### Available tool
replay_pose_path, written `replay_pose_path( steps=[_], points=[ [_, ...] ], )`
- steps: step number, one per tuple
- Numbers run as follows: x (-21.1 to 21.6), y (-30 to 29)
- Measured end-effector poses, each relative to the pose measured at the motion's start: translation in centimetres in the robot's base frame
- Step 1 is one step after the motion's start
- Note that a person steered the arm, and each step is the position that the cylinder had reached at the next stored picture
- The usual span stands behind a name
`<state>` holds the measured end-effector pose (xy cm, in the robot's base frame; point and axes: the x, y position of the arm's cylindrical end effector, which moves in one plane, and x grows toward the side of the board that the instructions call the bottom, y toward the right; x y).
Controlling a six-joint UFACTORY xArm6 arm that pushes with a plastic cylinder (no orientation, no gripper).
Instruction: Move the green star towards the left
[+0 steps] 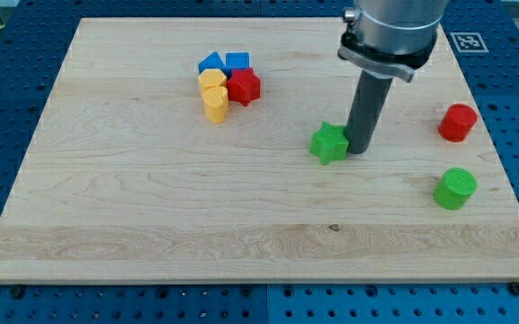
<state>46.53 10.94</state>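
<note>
My tip [360,149] touches the green star [329,143] on its right side, mid tabletop [151,207]; I have no pincer, just this rod.

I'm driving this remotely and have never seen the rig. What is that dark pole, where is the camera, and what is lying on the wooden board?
The pole is my arm's pushing rod; it holds nothing. My tip sits against the green star block, on its right in the view. There is one camera, looking down at the pale wooden board. Upper left is a cluster: two blue blocks, two yellow blocks, and a red star block. At the right stand a red cylinder and a green cylinder.
</note>
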Motion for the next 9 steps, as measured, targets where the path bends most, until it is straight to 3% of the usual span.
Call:
replay_pose_path(
  steps=[1, 5, 9],
  points=[
    [2.0, -1.5],
    [1.1, -6.5],
    [-1.0, -5.2]
  ],
)
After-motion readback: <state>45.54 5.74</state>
